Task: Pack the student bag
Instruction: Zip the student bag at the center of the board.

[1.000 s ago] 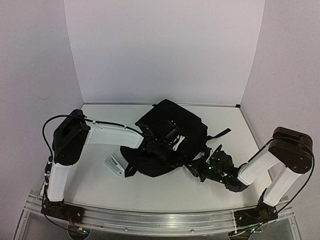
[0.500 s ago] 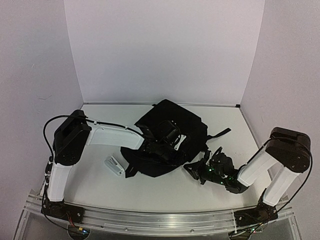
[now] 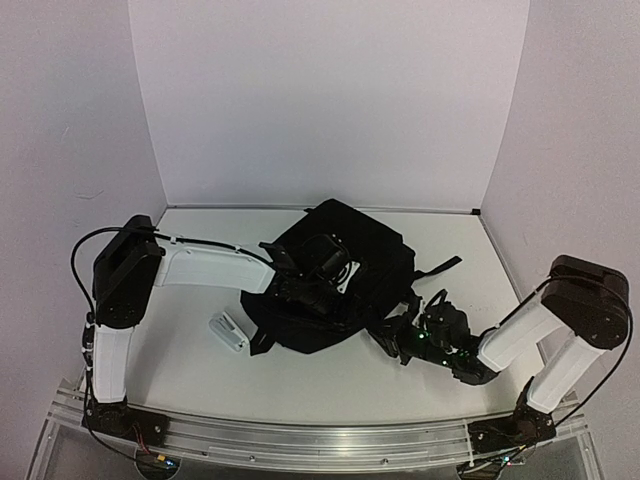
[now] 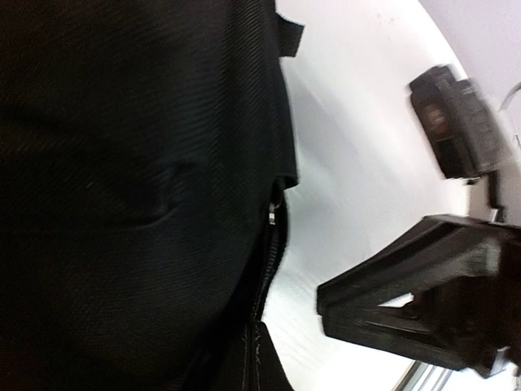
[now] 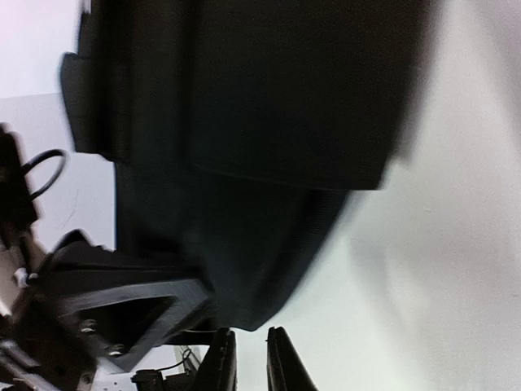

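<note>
My left claw (image 3: 298, 292) was shut, the student bag (image 3: 375, 250) right beneath it. My right claw (image 5: 248, 360) stood barely parted, empty. Fabric just ahead of it could snag and drag.

the top camera sits high at the near edge, looking down and forward over the whole table (image 3: 300, 385). each wrist camera looks out low, very close to the black backpack (image 3: 355, 245), which fills much of both views. all three share that backpack.
</note>
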### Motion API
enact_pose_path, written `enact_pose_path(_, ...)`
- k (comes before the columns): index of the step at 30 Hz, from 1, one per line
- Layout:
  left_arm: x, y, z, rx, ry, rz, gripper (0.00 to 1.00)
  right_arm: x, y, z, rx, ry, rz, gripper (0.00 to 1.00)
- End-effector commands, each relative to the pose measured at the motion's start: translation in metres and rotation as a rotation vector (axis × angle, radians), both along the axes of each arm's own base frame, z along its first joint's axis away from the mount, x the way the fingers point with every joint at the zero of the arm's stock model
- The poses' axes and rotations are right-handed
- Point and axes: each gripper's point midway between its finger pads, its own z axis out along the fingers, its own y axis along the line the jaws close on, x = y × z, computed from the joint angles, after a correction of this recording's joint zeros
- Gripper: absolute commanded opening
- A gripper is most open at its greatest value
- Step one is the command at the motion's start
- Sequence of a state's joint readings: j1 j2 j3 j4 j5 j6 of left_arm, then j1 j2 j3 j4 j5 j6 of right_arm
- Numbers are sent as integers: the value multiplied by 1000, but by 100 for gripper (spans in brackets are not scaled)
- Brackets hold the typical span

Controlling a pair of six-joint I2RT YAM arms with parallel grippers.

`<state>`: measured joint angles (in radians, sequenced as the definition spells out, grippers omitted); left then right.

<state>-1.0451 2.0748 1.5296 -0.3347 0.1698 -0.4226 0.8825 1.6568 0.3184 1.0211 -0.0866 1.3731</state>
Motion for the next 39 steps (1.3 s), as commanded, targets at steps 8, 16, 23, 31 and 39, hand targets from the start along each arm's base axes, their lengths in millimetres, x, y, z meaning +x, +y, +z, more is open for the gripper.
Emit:
enact_pose_path(8, 1, 10, 30, -94, 47, 21, 0, 24, -3, 22, -217, -42, -58, 32)
enact_pose_path(16, -6, 7, 34, -122, 81, -2, 0, 35, -9, 16, -305, -9, -123, 38)
enact_pose_path(23, -13, 7, 37, -132, 99, -31, 0, 45, 1, 8, -302, 26, -146, 36)
enact_pose_path(31, -14, 12, 36, -103, 108, -21, 0, 53, -2, 14, -292, 19, -195, 33)
enact_pose_path(39, -14, 17, 33, -81, 118, 10, 0, 55, -20, 35, -343, -12, -252, 51)
